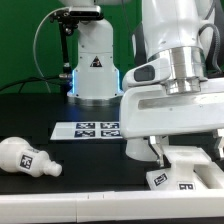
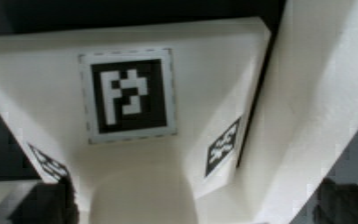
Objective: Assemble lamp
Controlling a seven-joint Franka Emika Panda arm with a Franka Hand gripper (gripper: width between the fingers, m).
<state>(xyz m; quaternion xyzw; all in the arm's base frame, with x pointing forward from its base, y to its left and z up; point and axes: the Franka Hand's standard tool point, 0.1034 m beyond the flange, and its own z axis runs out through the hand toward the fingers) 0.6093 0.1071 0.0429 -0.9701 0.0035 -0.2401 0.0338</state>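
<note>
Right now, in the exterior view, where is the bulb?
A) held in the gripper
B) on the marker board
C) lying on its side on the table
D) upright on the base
C: the bulb lies on its side on the black table, at the exterior view's left.

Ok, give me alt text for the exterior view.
The Panda arm's gripper hangs low over the tagged lamp base at the exterior view's right, on a black table. The bulb lies on its side at the exterior view's left, the marker board between them, a white pedestal behind.
</note>
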